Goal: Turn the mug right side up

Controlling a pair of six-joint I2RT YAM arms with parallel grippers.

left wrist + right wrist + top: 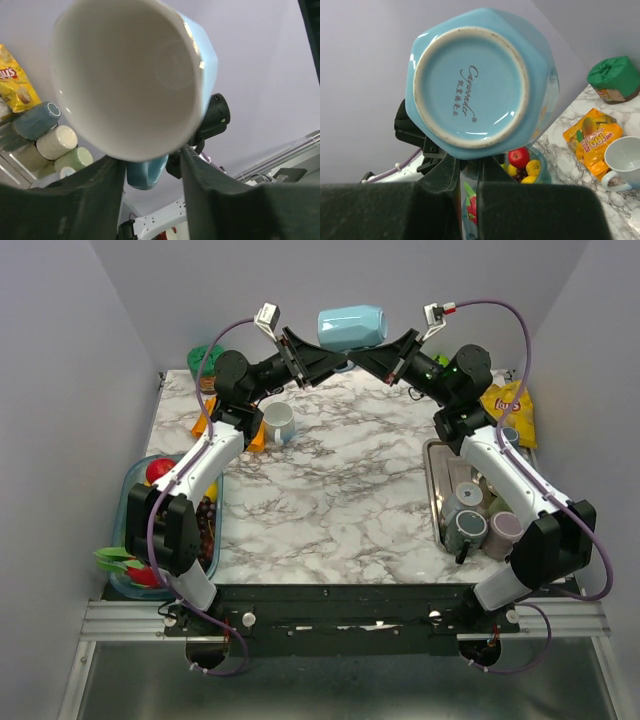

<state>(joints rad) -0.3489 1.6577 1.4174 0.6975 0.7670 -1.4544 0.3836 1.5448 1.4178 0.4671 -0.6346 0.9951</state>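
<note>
While the right tool grips it, blue mug (351, 326) lies sideways aloft

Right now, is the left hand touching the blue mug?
Not touching. The left wrist view shows the left hand with its fingers still apart on either side of the blue mug's handle; the top view shows the mug held in the air.

A white cup (279, 421) stands upright on the marble table (340, 490), far left, beside an orange packet (206, 425) and a green tub (208, 358). At the left edge a blue bowl (130, 490) holds fruit. On the right a metal tray (437, 490) carries several mugs (468, 528), with a yellow chip bag (512, 405) behind it.
</note>
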